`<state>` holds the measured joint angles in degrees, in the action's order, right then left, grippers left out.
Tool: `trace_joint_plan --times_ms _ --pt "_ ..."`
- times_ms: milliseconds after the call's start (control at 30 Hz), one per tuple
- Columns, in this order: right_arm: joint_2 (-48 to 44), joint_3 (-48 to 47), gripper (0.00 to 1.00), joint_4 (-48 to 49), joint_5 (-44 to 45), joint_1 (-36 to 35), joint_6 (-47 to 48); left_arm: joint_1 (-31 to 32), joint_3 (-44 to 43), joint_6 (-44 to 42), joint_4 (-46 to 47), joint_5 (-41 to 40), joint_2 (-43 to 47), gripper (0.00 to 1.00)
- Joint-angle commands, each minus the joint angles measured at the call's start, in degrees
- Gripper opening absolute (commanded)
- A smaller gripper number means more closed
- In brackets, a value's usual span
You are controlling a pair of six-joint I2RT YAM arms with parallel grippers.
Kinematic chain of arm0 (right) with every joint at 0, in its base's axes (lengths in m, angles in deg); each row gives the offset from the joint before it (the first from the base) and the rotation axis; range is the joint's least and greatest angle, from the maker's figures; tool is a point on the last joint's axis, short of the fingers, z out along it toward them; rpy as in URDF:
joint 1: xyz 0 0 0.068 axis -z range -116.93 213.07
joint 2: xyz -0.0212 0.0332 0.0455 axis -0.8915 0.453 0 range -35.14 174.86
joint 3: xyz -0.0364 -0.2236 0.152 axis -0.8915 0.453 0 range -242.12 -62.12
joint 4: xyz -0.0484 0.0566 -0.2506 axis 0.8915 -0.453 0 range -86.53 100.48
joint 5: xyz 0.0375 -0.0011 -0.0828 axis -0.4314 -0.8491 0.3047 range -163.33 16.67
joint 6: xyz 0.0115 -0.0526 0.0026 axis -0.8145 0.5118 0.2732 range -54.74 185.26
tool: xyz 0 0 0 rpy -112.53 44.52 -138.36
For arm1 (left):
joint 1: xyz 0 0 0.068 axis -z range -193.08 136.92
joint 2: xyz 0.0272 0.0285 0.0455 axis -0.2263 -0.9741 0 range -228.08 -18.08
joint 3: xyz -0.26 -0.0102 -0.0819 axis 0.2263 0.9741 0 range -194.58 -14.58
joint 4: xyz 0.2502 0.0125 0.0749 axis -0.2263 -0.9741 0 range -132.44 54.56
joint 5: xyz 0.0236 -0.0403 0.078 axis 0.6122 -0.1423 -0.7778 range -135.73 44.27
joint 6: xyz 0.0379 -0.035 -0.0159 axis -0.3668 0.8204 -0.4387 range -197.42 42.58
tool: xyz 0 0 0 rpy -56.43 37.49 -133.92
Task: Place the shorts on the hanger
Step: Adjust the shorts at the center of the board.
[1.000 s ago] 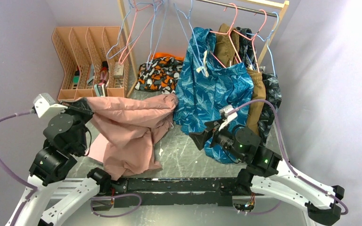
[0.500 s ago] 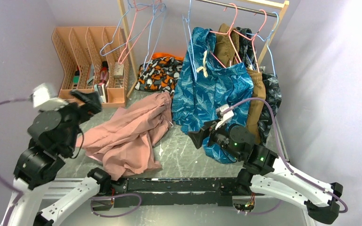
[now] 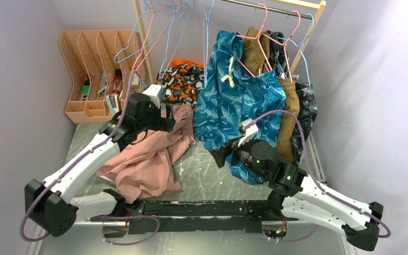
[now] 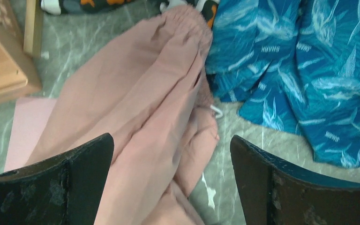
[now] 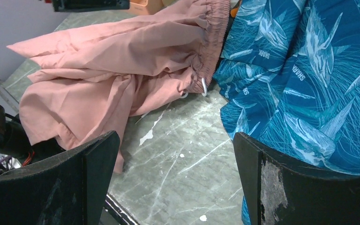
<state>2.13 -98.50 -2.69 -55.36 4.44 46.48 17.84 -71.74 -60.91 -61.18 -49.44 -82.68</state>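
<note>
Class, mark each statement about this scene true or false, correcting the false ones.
1. The dusty-pink fabric shorts lie crumpled on the grey marbled table. True.
2. The left gripper is clamped on the shorts. False: it is open above them, holding nothing.
3. The right gripper is open. True.
4. The shorts hang on the thin light-blue wire hanger. False: that hanger hangs bare at the back.

A blue patterned garment (image 3: 234, 106) hangs on the wooden rack (image 3: 138, 16), a peach slotted organiser (image 3: 93, 64) standing back-left.
</note>
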Motion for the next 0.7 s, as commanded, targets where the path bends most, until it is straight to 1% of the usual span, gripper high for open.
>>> trace_joint_plan --times_ms 0,100,167,333,400,433,533,600,667 --pt "-0.5 0.8 0.97 1.5 2.0 -0.4 -0.9 0.2 -0.1 -3.6 14.1 2.2 -4.5 0.97" --pt "-0.1 0.3 0.97 1.6 2.1 -0.4 -0.6 0.2 -0.3 -4.3 18.0 1.5 -8.9 0.97" --pt "0.6 -0.4 0.97 1.3 2.2 -0.4 -0.3 0.2 -1.4 -5.2 20.3 1.6 -12.2 0.95" --pt "0.5 -1.2 0.97 0.3 2.2 -0.4 -0.3 0.2 -4.2 -7.7 22.0 1.0 -21.1 0.92" --pt "-0.1 -1.5 0.97 -0.1 2.1 -0.3 -0.3 0.3 -5.5 -8.1 21.1 -0.1 -24.4 0.86" --pt "-0.2 -1.6 0.97 -0.3 2.2 -0.4 -0.3 0.3 -6.4 -8.2 19.8 -0.2 -25.6 0.8" --pt "-0.7 -1.9 0.97 -1.2 2.8 -0.3 -0.2 0.2 -8.3 -7.9 16.6 1.1 -27.4 0.5" --pt "-0.9 -1.8 0.97 -1.2 3.0 -0.3 0.0 0.2 -8.1 -7.5 15.6 1.6 -26.3 0.29" --pt "-1.0 -1.8 0.97 -1.2 3.0 -0.4 -0.1 0.6 -7.7 -7.2 14.5 1.7 -23.0 0.12"
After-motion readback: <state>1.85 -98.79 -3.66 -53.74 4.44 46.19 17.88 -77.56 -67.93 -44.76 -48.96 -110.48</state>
